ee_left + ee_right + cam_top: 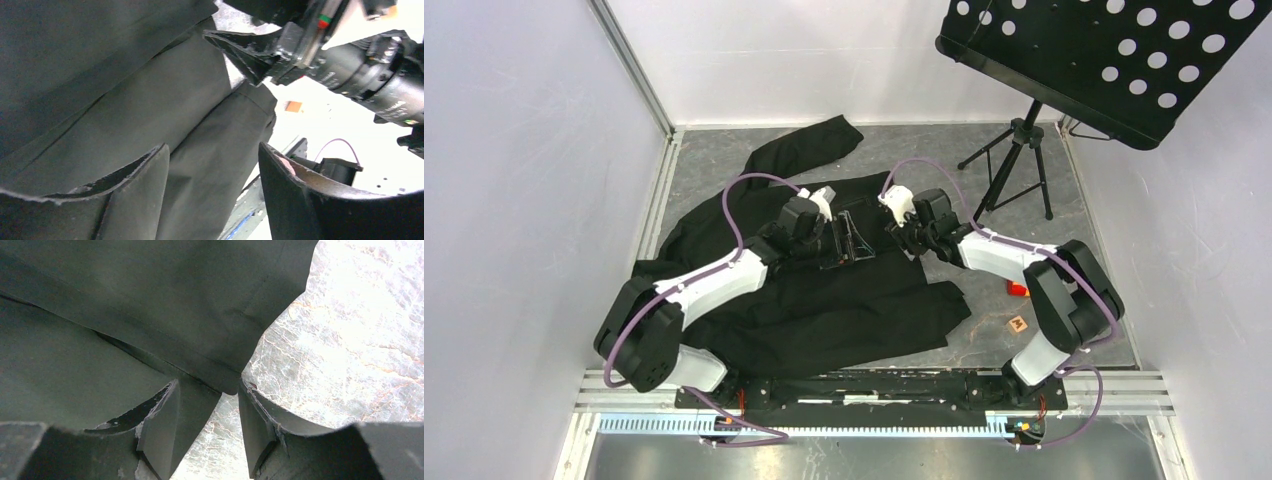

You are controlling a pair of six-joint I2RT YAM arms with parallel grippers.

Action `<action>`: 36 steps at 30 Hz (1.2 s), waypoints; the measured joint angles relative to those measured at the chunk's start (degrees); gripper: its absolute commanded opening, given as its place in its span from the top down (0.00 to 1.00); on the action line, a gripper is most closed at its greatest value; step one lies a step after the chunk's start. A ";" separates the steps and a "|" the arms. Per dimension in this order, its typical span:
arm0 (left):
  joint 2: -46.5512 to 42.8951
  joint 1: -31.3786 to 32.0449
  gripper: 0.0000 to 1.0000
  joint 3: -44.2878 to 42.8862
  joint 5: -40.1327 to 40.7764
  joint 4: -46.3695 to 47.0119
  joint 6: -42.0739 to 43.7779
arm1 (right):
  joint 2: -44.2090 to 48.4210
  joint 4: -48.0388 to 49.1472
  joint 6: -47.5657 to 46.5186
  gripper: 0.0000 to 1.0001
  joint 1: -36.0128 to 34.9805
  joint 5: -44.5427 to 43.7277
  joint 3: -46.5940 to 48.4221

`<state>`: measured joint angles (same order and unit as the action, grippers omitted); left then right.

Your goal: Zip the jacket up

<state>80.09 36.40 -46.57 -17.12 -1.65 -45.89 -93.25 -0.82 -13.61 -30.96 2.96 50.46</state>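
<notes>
You're looking at a lab test cell: plain white walls (524,150) boxing a grey marbled worktop (724,165) edged with aluminium rails (874,427).

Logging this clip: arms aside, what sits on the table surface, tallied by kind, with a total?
Black jacket: 1
Black music stand: 1
Small orange-red item: 1
Small tan block: 1
Total: 4

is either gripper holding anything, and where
Nothing gripped yet. Both jaws stand open over the large black fabric jacket; the right gripper straddles a hem corner, the left gripper hovers over its front.
</notes>
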 measured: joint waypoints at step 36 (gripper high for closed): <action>23.43 1.49 0.22 -23.63 -0.15 -0.90 17.49 | -1.22 -12.70 17.16 0.75 9.16 1.44 9.86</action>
<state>103.53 37.89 -70.19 -17.28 -2.55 -28.40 -94.48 -13.52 3.55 -21.80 4.40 60.31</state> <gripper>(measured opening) 0.741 0.203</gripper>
